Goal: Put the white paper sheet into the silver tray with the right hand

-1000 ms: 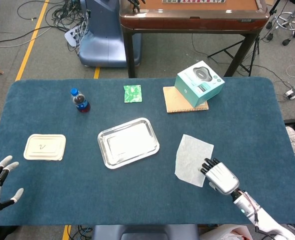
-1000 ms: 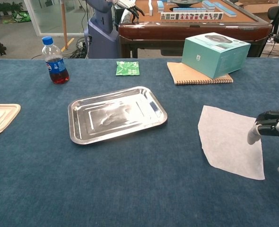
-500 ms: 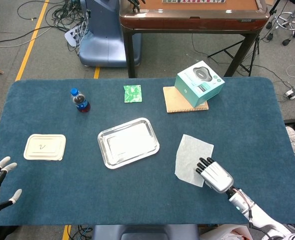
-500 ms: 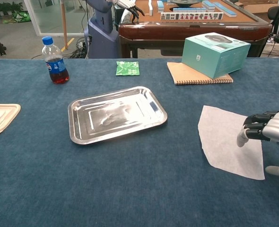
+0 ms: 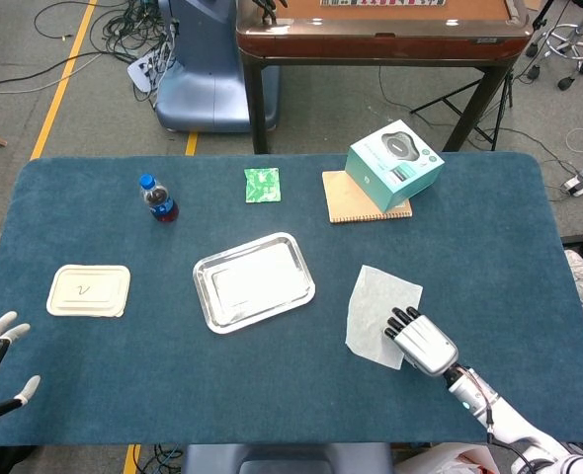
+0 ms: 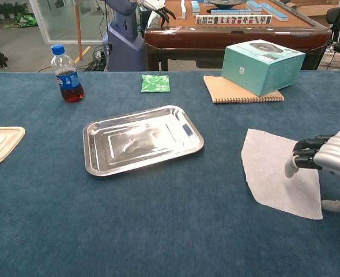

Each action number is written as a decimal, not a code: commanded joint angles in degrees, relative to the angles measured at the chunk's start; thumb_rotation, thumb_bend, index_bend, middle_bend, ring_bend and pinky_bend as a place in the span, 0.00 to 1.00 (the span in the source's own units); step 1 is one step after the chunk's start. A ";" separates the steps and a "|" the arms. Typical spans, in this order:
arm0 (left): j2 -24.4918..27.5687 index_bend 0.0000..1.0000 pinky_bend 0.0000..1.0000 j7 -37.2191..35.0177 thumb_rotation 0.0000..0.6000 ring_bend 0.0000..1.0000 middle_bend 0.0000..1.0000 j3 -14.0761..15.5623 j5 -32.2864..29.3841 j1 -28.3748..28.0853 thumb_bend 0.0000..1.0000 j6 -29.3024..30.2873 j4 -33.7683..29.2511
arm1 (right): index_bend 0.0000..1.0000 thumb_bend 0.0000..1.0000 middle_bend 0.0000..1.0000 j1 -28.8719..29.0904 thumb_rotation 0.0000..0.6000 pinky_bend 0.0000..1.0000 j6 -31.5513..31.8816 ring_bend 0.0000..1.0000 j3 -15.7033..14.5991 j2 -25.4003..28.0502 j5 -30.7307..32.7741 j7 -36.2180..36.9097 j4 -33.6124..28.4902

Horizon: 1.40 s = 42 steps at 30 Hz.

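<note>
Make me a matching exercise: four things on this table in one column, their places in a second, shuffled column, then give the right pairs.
Things:
1. white paper sheet
2. teal box
3. silver tray
4. bottle

Places:
A. standing at the far left of the cloth, beyond the tray
B. lying flat under the right hand
C. resting on the brown notebook
D. near the middle of the table, nothing in it

Pairs: 1-B, 2-C, 3-D, 4-A
</note>
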 commanded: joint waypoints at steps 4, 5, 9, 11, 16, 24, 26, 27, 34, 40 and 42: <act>-0.01 0.23 0.09 -0.15 1.00 0.14 0.12 0.11 -0.05 0.17 0.21 0.01 0.16 | 0.38 0.20 0.36 0.56 1.00 0.36 -0.26 0.22 0.06 -0.77 0.43 0.20 0.71; -0.02 0.23 0.09 -0.18 1.00 0.14 0.12 0.12 -0.05 0.20 0.21 0.03 0.20 | 0.39 0.21 0.36 0.67 1.00 0.36 -0.23 0.22 0.00 -0.96 0.37 0.27 0.90; -0.08 0.23 0.09 -0.31 1.00 0.14 0.12 0.10 0.20 0.26 0.21 0.22 0.28 | 0.40 0.30 0.36 1.19 1.00 0.36 0.06 0.22 -0.03 -1.64 0.31 0.74 1.55; -0.04 0.23 0.09 -0.27 1.00 0.14 0.12 0.14 0.31 0.26 0.21 0.21 0.26 | 0.41 0.34 0.36 1.51 1.00 0.36 0.18 0.22 0.15 -1.92 0.45 1.27 1.81; -0.07 0.23 0.09 -0.17 1.00 0.14 0.12 0.20 0.55 0.30 0.21 0.26 0.20 | 0.44 0.44 0.37 2.47 1.00 0.36 0.34 0.22 0.43 -2.92 0.44 2.27 2.64; -0.04 0.23 0.09 -0.23 1.00 0.14 0.12 0.45 0.48 0.51 0.21 0.08 0.20 | 0.53 0.47 0.39 4.49 1.00 0.36 0.13 0.22 2.60 -4.08 2.30 5.41 2.08; 0.05 0.23 0.09 -0.23 1.00 0.14 0.12 0.39 0.52 0.49 0.21 0.13 0.18 | 0.58 0.47 0.39 4.81 1.00 0.36 0.34 0.22 3.11 -4.15 2.69 5.74 1.96; 0.05 0.23 0.09 -0.25 1.00 0.14 0.12 0.35 0.62 0.52 0.21 0.27 0.19 | 0.60 0.47 0.40 4.92 1.00 0.36 0.59 0.22 3.47 -4.16 3.03 6.04 1.89; 0.15 0.23 0.09 -0.10 1.00 0.14 0.12 0.32 0.64 0.36 0.21 -0.05 0.08 | 0.69 0.48 0.43 5.44 1.00 0.36 4.67 0.22 7.41 -2.87 5.31 8.05 0.13; 0.17 0.23 0.09 0.29 1.00 0.14 0.12 0.20 0.98 0.15 0.21 -0.08 -0.26 | 0.70 0.48 0.44 7.36 1.00 0.36 6.54 0.22 12.04 -0.57 7.51 7.78 -3.10; 0.17 0.23 0.09 0.46 1.00 0.14 0.12 0.23 0.99 0.14 0.21 -0.13 -0.40 | 0.70 0.48 0.44 8.14 1.00 0.36 7.04 0.22 13.61 -0.07 8.19 7.37 -4.53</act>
